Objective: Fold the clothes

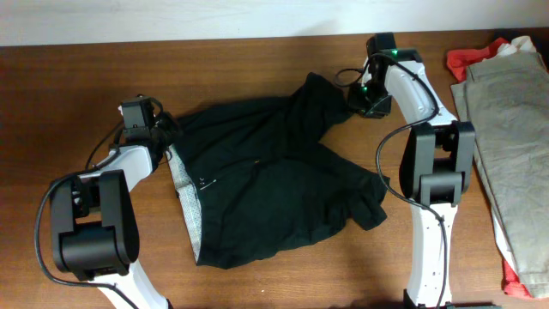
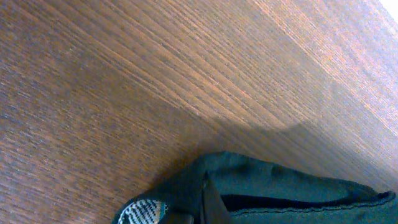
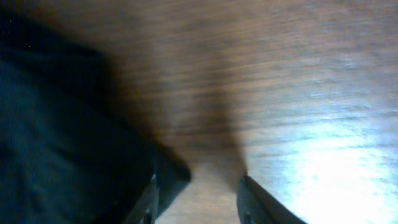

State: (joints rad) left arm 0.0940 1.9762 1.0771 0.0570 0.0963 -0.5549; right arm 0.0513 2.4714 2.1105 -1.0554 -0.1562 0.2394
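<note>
Only overhead: black shirt (image 1: 266, 189) spread on table (image 1: 257, 60), tan pile (image 1: 515, 146) at right. Only up close: right gripper (image 3: 199, 202) parted over wood; left gripper (image 1: 163, 130), cannot tell.

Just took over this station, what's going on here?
Both arms are at the black shirt, which lies crumpled and unfolded on the table. The left gripper is at its left edge; grip unclear. The right gripper is open beside the shirt's top corner. A pile of clothes sits at the right edge.
</note>
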